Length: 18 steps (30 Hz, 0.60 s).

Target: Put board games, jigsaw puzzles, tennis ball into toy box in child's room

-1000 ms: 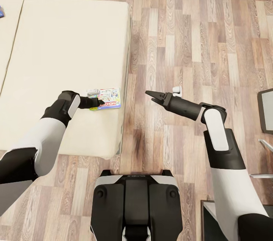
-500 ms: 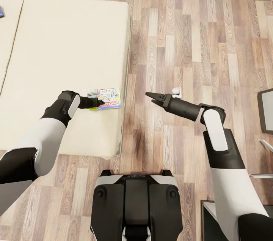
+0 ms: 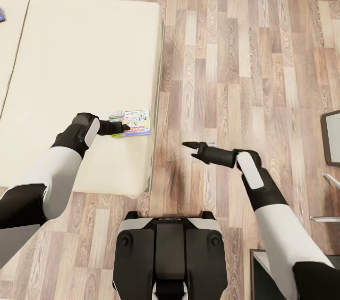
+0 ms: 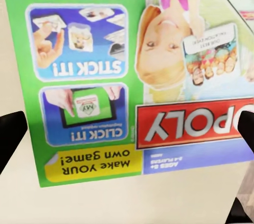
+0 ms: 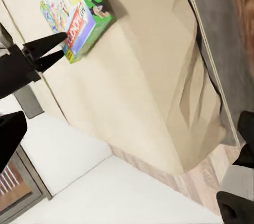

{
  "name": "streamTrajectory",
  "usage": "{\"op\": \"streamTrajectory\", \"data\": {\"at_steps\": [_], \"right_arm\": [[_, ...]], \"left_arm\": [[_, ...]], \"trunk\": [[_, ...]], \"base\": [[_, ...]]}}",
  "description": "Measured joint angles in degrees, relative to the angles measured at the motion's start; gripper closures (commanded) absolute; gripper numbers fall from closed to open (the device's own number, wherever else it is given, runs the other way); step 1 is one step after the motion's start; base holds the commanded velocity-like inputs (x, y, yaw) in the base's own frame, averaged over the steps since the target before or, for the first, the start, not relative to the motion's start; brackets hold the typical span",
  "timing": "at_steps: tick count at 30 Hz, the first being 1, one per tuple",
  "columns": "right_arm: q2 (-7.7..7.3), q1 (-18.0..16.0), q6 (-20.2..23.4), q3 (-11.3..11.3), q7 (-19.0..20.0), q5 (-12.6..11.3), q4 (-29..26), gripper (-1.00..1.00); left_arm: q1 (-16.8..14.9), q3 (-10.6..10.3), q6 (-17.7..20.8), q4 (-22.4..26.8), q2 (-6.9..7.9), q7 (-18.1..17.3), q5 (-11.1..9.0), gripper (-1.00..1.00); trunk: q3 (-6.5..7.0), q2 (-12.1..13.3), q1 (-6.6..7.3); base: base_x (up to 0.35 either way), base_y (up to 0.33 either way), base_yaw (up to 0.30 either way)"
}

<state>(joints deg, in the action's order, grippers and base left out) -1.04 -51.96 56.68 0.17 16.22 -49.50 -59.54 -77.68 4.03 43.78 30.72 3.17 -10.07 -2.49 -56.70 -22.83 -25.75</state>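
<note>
The green-edged board game [image 3: 132, 128] lies flat on the beige mattress of the bed [image 3: 80, 54], close to the mattress's right edge and nearer its foot than the wall. The left claw [image 3: 123, 127] sits at the box's left end, reaching in from the left; from the head view its dark tips overlap the box's near-left corner. In the left wrist view the box cover [image 4: 137, 65] lies straight ahead of the claw, the red logo band and the yellow "Make your own game" patch nearest, and the two dark fingers [image 4: 10, 139] show at opposite edges of the picture, spread narrower than the box's short side. The claw is open and has hold of nothing.

A small blue box [image 3: 2, 14] lies at the far left on the other half of the mattress, well apart from both arms.

The right claw [image 3: 189, 146] hangs over the wood-plank floor [image 3: 236, 64] to the right of the bed, pointing toward it, apart from the game. In the right wrist view its fingers [image 5: 13, 134] are spread wide and grip nothing; the game box [image 5: 74, 15] lies on the mattress beyond them
</note>
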Motion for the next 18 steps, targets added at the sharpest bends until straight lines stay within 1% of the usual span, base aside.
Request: {"op": "streamTrajectory", "data": {"at_steps": [2, 4, 7, 12, 18], "right_arm": [[0.0, -0.13, -1.69, -0.2, -1.29, 1.94, 1.64, -1.0], [0.0, -0.17, -2.21, -0.3, -1.73, 2.58, 2.23, -1.0], [0.0, -0.2, -2.44, -0.36, -1.9, 2.9, 2.57, -1.0], [-0.08, -0.21, -2.65, -0.47, -1.72, 3.06, 2.72, -1.0], [-0.03, -0.21, -2.81, -0.49, -1.57, 3.1, 2.76, -1.0]], "left_arm": [[0.0, 0.0, 0.0, 0.0, 0.01, 0.0, 0.0, -1.0], [0.0, 0.0, 0.0, 0.0, 0.01, 0.0, 0.0, -1.0], [0.0, 0.0, 0.0, 0.0, -0.02, 0.0, 0.0, -1.0], [0.0, -0.02, -0.03, -0.02, -0.06, -0.01, 0.03, -1.0], [0.0, 0.0, 0.0, 0.0, 0.0, -0.08, 0.0, -1.0]], "trunk": [[0.0, 0.0, 0.0], [0.0, 0.0, 0.0], [0.0, 0.0, 0.0], [0.0, 0.0, 0.0], [0.0, 0.0, 0.0]], "base": [[0.0, 0.0, 0.0], [0.0, 0.0, 0.0], [0.0, -0.024, 0.0], [-0.024, -0.169, 0.0], [-0.008, -0.061, 0.0]]}}
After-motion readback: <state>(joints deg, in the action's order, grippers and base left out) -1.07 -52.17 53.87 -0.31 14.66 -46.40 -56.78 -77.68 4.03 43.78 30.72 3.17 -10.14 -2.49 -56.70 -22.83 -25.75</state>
